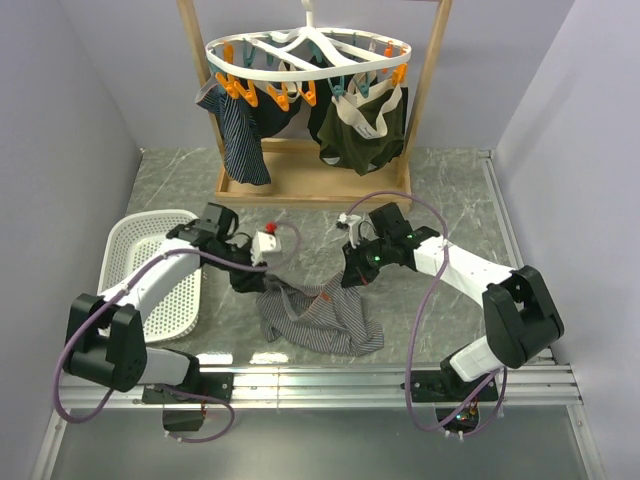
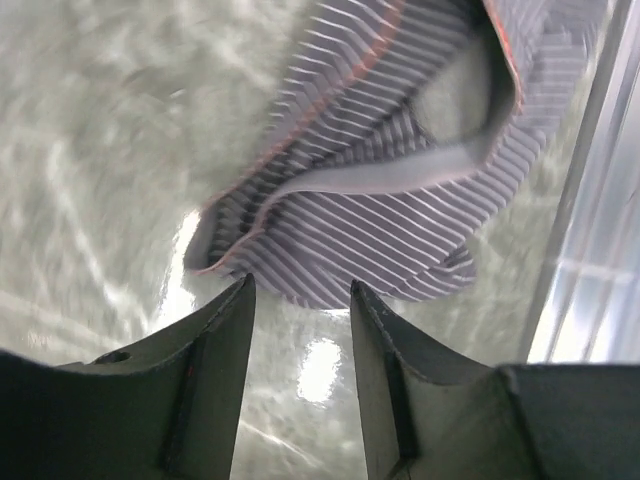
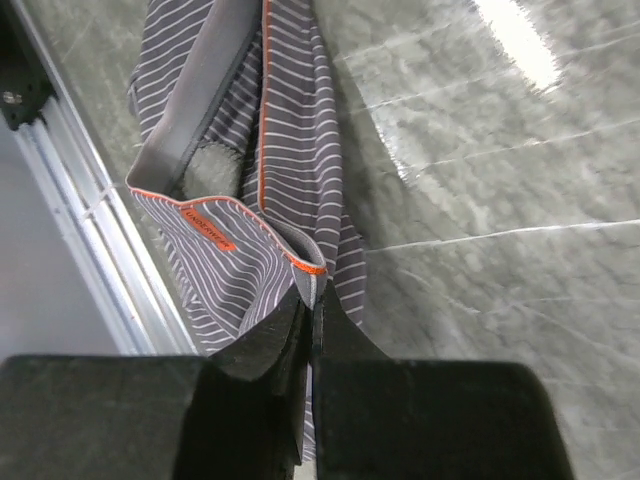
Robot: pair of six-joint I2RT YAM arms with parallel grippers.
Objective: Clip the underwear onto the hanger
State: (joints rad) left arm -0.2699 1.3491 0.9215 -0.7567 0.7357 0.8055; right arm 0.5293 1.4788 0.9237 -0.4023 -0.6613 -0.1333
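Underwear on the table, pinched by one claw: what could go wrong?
The right gripper pinches only a thin edge of the underwear, so it might slip out when lifted. The left gripper is open and holds nothing, so the cloth may hang bunched from one corner, hard to feed into a clip on the hanger.

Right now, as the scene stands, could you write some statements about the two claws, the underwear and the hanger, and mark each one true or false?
1. The right claw is shut on the waistband of the grey striped underwear. True.
2. The left claw grips the underwear too. False: its jaws stand open with nothing between them, just short of the fabric.
3. The white oval hanger carries no garment. False: a navy striped garment and a dark olive pair hang from its clips.
4. The white basket stands on the left arm's side of the table. True.
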